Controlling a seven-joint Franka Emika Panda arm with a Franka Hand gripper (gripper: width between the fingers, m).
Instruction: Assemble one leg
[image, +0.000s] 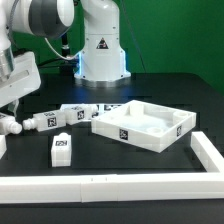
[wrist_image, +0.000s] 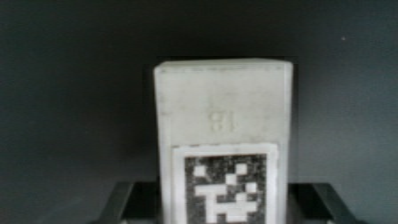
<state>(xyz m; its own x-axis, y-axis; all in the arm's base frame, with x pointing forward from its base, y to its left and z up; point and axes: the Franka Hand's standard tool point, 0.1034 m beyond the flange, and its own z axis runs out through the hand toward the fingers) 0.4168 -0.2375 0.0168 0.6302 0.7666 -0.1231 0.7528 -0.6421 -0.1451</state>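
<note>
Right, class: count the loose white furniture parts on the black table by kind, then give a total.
Legs: 4 (one upright, three lying in a row behind it)
Square panel: 1
Total: 5

Black table (image: 150, 165), green wall (image: 175, 35) behind, blue glow near base
</note>
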